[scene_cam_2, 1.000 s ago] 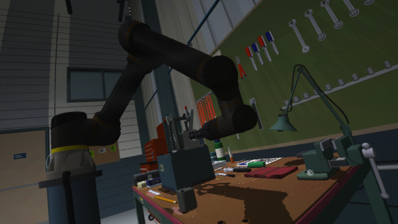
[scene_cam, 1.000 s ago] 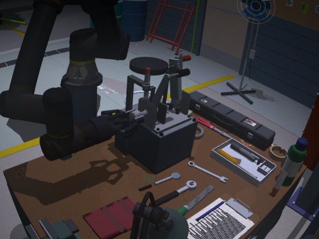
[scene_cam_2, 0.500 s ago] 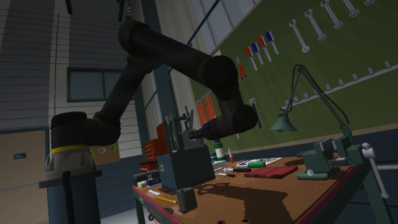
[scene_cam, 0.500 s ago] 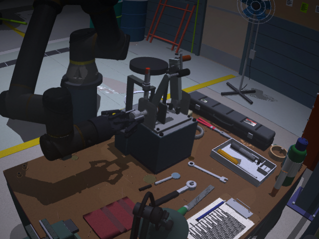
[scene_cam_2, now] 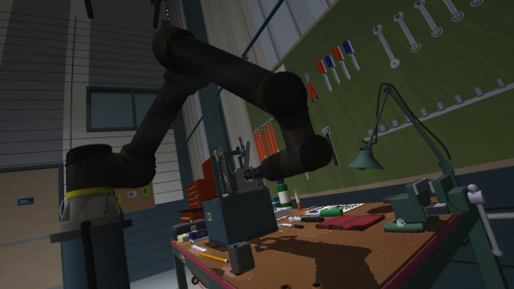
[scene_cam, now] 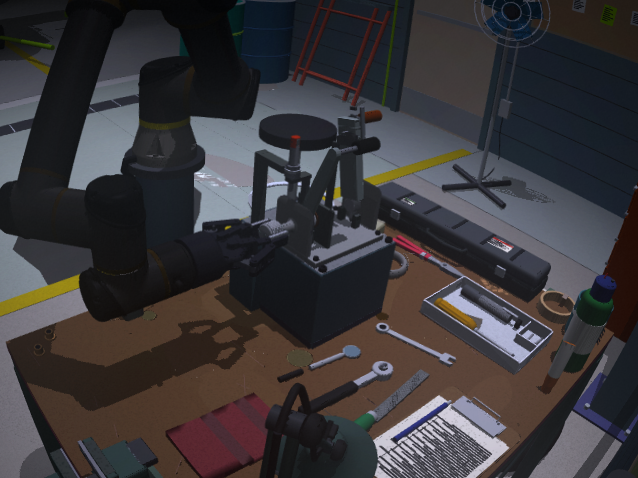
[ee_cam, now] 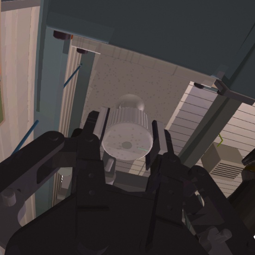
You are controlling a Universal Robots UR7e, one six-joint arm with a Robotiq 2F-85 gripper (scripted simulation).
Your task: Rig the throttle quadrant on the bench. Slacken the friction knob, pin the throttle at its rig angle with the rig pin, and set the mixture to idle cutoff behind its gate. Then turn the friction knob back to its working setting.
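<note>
The friction knob (ee_cam: 127,135) is a pale knurled cylinder sticking out sideways from the grey side plate of the throttle quadrant (scene_cam: 329,226). The quadrant sits on a dark box (scene_cam: 319,278) on the bench. My gripper (ee_cam: 128,140) reaches in horizontally from the left, and its two fingers are closed on the sides of the knob (scene_cam: 273,230). The throttle lever with a black grip (scene_cam: 360,147) and the mixture lever with an orange grip (scene_cam: 372,116) stand up behind. The red-topped rig pin (scene_cam: 294,152) stands upright in its holder.
A grey tray (scene_cam: 486,322) with tools lies right of the box. Wrenches (scene_cam: 414,344), a ratchet (scene_cam: 355,383), a file (scene_cam: 399,396) and a clipboard (scene_cam: 443,443) lie in front. A red cloth (scene_cam: 224,432), a lamp (scene_cam: 309,427) and a vise (scene_cam_2: 425,200) occupy the near edge.
</note>
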